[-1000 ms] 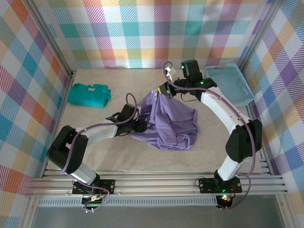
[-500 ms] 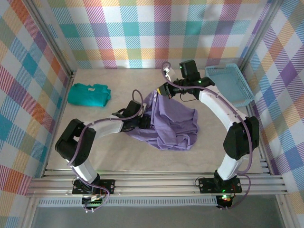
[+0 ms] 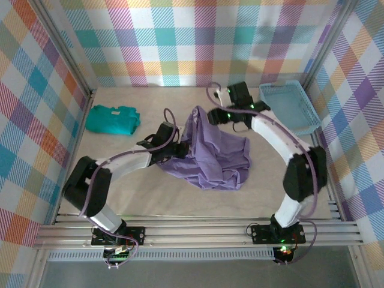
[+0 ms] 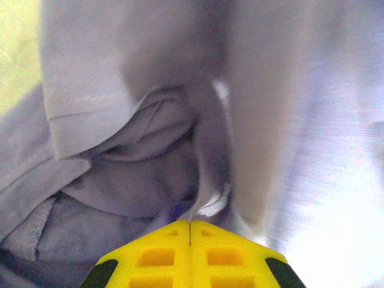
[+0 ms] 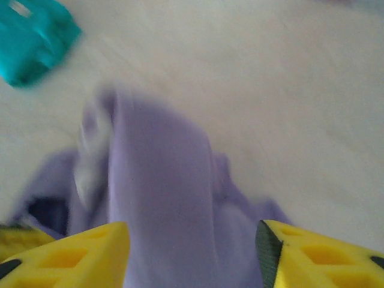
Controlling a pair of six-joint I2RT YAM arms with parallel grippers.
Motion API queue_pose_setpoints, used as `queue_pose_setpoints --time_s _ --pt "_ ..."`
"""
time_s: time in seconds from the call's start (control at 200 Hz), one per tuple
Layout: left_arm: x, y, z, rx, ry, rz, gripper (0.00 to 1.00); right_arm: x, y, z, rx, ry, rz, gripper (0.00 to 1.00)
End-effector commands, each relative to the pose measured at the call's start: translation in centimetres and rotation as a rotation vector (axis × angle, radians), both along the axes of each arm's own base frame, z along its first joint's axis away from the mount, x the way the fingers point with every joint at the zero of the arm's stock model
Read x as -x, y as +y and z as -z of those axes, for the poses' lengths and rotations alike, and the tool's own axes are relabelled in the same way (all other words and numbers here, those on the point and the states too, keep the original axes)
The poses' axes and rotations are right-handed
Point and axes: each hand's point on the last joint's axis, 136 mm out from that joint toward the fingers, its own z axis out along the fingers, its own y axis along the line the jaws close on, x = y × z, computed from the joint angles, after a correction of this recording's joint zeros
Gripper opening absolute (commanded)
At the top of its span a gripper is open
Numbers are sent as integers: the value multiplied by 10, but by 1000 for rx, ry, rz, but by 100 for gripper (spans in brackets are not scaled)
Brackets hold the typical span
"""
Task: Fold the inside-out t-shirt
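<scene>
Count: one inside-out t-shirt (image 3: 216,156), one teal garment (image 3: 111,118), one light-blue basket (image 3: 282,87), two arms, each with a yellow-fingered gripper.

T-shirt: lavender, lying rumpled in a heap at mid-table (image 3: 150,198) between the two grippers. A ridge of cloth stands up along its far-left side. The teal garment lies folded well apart at the far left. The basket sits at the far right corner, clear of the shirt.

Left gripper (image 3: 179,149): at the shirt's left edge, touching the cloth. In the left wrist view its fingers (image 4: 156,258) are pressed together with no gap. A thin fold of lavender fabric comes straight out of the seam between the tips, so it looks pinched on the shirt. A hemmed edge and loose folds hang just ahead of it.

Right gripper (image 3: 217,114): at the shirt's far edge, above the raised ridge. In the right wrist view its fingers (image 5: 66,255) stand well apart with nothing clamped. The blurred shirt lies below the gap, and the teal garment is in the view's upper-left corner.

Pose: the left arm's elbow is bent out to the left, and its forearm reaches right and low toward the shirt. The right arm rises from its base, bends at the right, and its forearm arches back and left over the shirt's far side.
</scene>
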Motion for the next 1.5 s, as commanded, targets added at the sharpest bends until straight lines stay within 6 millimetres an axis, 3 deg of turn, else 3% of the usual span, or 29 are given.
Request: queue_pose_setpoints --time_s 0.0,0.06,0.13,0.26,0.3,0.345,0.41,0.48,0.685,0.765,0.82,0.92,1.015,1.13,1.244,1.349,1.494 --pt "5 1 -38 107 -40 -22 0 69 6 -11 2 -112 -104 68" --pt "6 4 -47 127 -47 -34 0 102 20 9 -44 -60 -167 70" --pt "6 6 -57 142 -55 -39 0 126 33 40 -41 7 -197 73" --pt "7 11 -71 147 -71 -47 0 129 49 86 -21 77 -181 76" --pt "7 14 -76 145 -79 -53 0 121 44 94 26 75 -139 65" --pt "8 19 -82 143 -90 -65 0 109 31 94 103 46 -85 43" --pt "10 25 -96 155 -110 -74 0 97 9 73 161 -21 -23 17" --pt "13 31 -117 188 -143 -80 0 95 -7 36 118 -95 -6 0" --pt "20 46 -196 308 -275 -106 0 107 -37 -107 -72 -389 -17 0" --pt "20 48 -219 328 -317 -103 0 111 -34 -125 -129 -401 -49 0" --pt "19 46 -219 323 -309 -97 0 114 -17 -107 -179 -316 -91 11" --pt "16 42 -203 318 -266 -98 0 123 22 -39 -159 -175 -141 42" --pt "15 41 -187 312 -231 -103 0 130 50 6 -146 -95 -154 65" --pt "16 42 -178 302 -219 -107 0 120 67 50 -144 -24 -104 75" --pt "16 43 -174 290 -215 -109 0 101 63 81 -47 -26 -42 72" --pt "19 46 -173 282 -217 -111 0 90 56 95 18 -38 -29 43" --pt "22 53 -180 277 -243 -131 0 84 38 92 47 -33 -28 6"
